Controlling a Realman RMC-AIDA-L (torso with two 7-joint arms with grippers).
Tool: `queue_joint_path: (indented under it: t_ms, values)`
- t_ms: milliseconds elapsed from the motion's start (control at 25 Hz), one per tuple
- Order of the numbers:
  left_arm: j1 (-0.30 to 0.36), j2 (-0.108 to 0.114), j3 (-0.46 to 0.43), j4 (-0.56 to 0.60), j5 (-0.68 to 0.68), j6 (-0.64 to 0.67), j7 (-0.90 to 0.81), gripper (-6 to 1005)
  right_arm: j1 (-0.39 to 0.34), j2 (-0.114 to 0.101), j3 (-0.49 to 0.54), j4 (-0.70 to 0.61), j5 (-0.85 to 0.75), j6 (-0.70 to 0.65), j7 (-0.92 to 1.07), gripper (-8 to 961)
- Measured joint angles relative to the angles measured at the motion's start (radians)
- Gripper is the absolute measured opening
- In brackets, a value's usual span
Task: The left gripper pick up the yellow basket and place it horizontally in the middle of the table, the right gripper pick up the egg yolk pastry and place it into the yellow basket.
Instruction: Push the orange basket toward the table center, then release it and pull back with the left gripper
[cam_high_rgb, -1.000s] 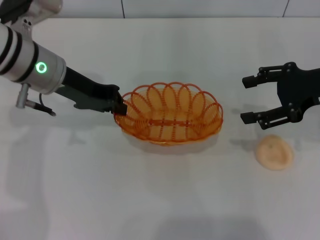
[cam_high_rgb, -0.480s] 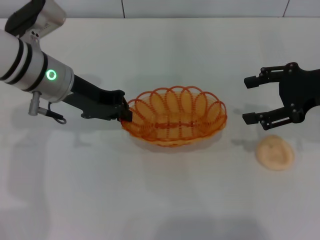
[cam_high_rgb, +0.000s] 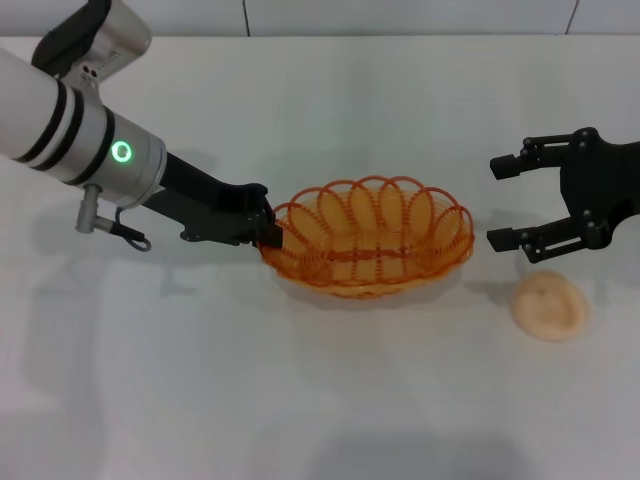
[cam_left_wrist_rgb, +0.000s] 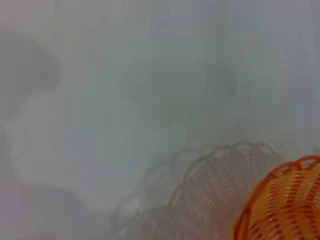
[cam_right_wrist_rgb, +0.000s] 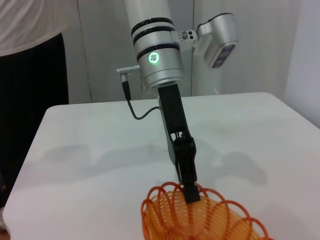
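Where the head view centres on the white table (cam_high_rgb: 320, 400), the items stand as follows. Item one, the yellow basket (cam_high_rgb: 368, 238): oval, shallow, orange-yellow wire weave with a looped scalloped rim, its long axis running left to right, positioned near the middle of the table; whether its base rests on the surface or hangs just above it cannot be told, though a soft shadow lies directly under it. Item two, the left gripper (cam_high_rgb: 268, 232): black claw on a black forearm below a white, black-banded segment with a green ring lit, reaching in from the robot's left and pinched on the basket's left-end rim — the right wrist view shows the same claw (cam_right_wrist_rgb: 191, 192) coming down onto the rim loops of the basket (cam_right_wrist_rgb: 200, 220) from above, fingers closed over the wire. Item three, the left wrist view: only one curved end of the basket (cam_left_wrist_rgb: 285, 205) at the frame's corner, with the woven shadow of it cast on the table (cam_left_wrist_rgb: 100, 100) beside it. Item four, the right gripper (cam_high_rgb: 512, 203): black claw at the robot's right, fingers spread wide apart, holding nothing, apart from the basket's right end. Item five, the egg yolk pastry (cam_high_rgb: 549, 305): pale cream domed bun lying on the table — just in front of the right gripper, well clear of the basket.
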Motion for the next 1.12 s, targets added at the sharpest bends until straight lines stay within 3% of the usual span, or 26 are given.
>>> queue_joint_path:
  t_ms: [200, 640, 920, 1120]
  values:
    - [-0.004, 0.000, -0.001, -0.021, -0.021, -0.004, 0.001, 95, -0.005, 0.001, 0.000, 0.000, 0.000, -0.001, -0.002, 810]
    - [0.007, 0.004, -0.001, -0.029, -0.046, -0.009, 0.010, 499, -0.014, 0.001, 0.000, 0.000, 0.003, -0.007, -0.008, 808]
    - [0.027, 0.015, -0.011, 0.002, -0.046, 0.030, 0.072, 662, -0.014, 0.000, 0.000, 0.000, 0.010, -0.012, -0.002, 806]
    - [0.090, 0.026, -0.079, 0.096, -0.116, 0.078, 0.217, 787, -0.018, -0.002, 0.018, -0.001, 0.010, -0.015, 0.007, 805]
